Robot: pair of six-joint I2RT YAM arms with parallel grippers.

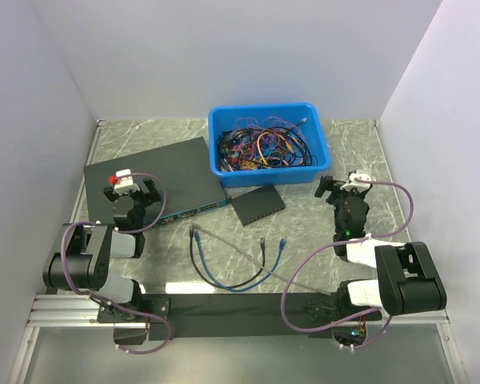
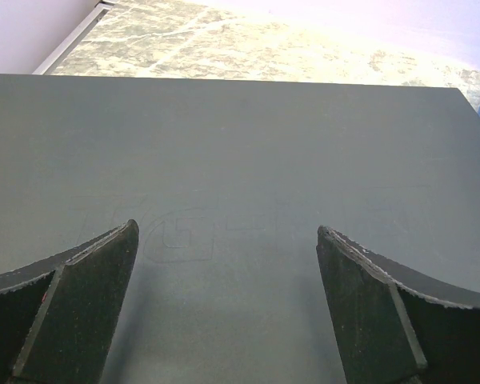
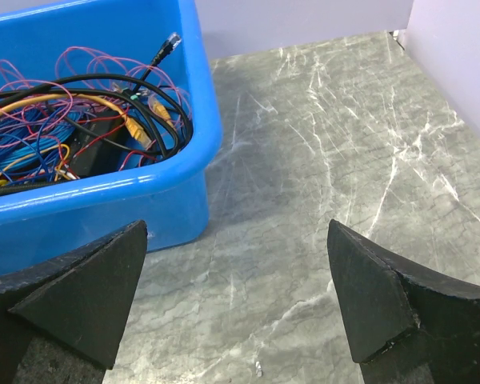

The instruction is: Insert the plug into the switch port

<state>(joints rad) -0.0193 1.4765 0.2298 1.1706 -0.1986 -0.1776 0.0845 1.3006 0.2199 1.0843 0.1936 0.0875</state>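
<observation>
Grey marbled table [image 1: 320,240], white walls. Nearest the arm bases a blue network cable [image 1: 278,254] loops beside a black cable [image 1: 262,250]. Its plug [image 1: 282,239] lies free, ungripped, near the small black switch [image 1: 256,206]; ports too small to resolve. Left gripper [image 2: 226,240] spread wide above the large black unit [image 2: 240,144]. Right gripper [image 3: 237,232] spread, empty, over table beside the blue bin [image 3: 144,184]. Judgement: pinch just behind the plug, confirm latch orientation, brace the switch.
</observation>
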